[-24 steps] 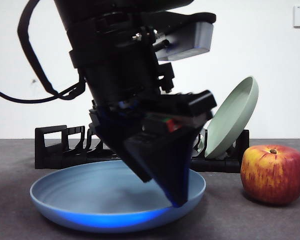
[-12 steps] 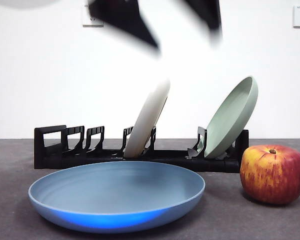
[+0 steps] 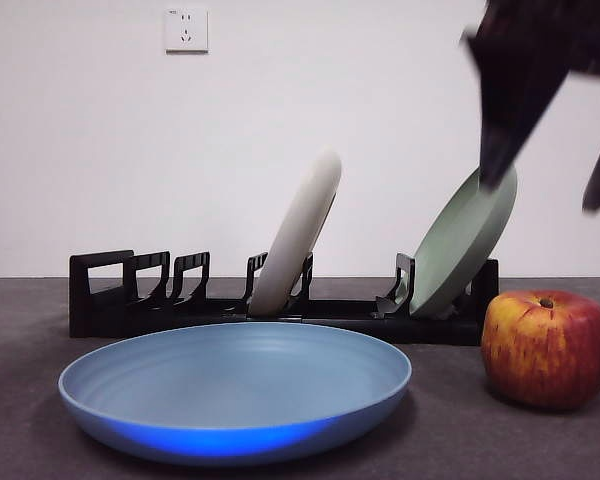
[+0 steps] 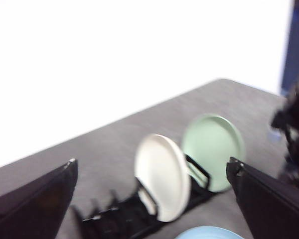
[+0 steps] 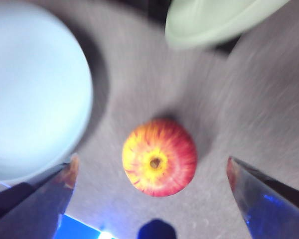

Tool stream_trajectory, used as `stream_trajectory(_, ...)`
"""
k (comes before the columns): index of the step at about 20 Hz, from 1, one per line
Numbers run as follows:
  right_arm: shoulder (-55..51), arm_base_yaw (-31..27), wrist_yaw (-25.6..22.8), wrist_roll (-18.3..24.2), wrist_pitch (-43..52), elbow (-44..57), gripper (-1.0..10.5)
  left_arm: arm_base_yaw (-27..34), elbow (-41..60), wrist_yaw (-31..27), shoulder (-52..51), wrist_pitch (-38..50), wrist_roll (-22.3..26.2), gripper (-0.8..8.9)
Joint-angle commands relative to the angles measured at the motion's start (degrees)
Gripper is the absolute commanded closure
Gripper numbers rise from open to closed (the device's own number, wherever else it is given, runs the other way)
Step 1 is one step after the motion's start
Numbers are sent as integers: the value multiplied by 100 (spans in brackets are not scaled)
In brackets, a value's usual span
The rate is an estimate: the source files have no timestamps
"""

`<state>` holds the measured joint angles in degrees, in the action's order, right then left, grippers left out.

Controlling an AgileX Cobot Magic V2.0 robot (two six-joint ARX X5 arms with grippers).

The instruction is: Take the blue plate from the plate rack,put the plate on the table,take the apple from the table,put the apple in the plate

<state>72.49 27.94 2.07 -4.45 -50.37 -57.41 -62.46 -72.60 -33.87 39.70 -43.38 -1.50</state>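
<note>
The blue plate (image 3: 235,390) lies flat on the table (image 3: 20,420), near side of the plate rack (image 3: 110,300); the apple (image 3: 546,348) sits just right of it, apart. The right gripper (image 5: 152,199) hangs above the apple with jaws spread wide, the fruit seemingly centred between them, though that view is blurred. The left gripper (image 4: 152,199), also wide and empty, is still moving fast high up.
</note>
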Motion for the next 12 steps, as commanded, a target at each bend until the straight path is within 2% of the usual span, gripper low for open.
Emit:
stream_trajectory(1, 490, 72, -66, 46, 87, 2, 446, -2, -20, -380, -393, -192, 7, 315)
stream_trajectory(4, 1106, 105, -77, 46, 109, 2, 446, -4, -20, -662, -732, -494, -98, 315)
stream_trajectory(8, 1666, 105, -79, 7, 256, 2, 472, -7, -20, -710, -772, -789, -175, 315)
stream_trajectory(9, 1740, 105, -98, -46, 258, 2, 575, -7, -20, -723, -772, -793, -175, 315)
stream_trajectory(11, 1775, 105, -116, -127, 247, 2, 903, -7, -20, -809, -772, -804, -175, 315)
stream_trajectory(12, 1768, 105, -111, -133, 254, 2, 951, -7, -20, -809, -772, -822, -175, 315)
